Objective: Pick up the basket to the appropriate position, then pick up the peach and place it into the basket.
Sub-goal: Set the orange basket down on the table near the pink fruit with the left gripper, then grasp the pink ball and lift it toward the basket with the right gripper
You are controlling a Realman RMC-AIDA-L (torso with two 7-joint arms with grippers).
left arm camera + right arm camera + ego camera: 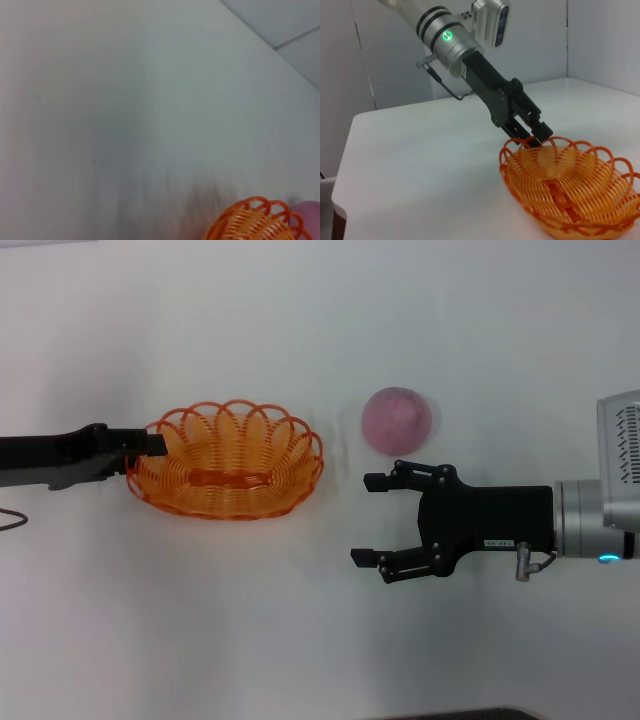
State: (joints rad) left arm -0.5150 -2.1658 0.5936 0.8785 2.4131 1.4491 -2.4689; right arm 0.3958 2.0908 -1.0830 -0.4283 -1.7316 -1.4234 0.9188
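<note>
The orange wire basket (228,460) sits on the white table left of centre. My left gripper (150,445) reaches in from the left and is opening at the basket's left rim; the right wrist view shows its fingers (536,134) parting at the scalloped edge of the basket (570,192). The pink-mauve peach (397,420) lies on the table to the right of the basket, apart from it. My right gripper (368,520) is open and empty, just in front of the peach and pointing towards the basket. The left wrist view shows part of the basket (252,222) and a sliver of the peach (312,212).
The white table (300,640) stretches around both objects. Its front edge shows as a dark strip (480,714) at the near side. A thin dark cable (10,520) loops at the far left by the left arm.
</note>
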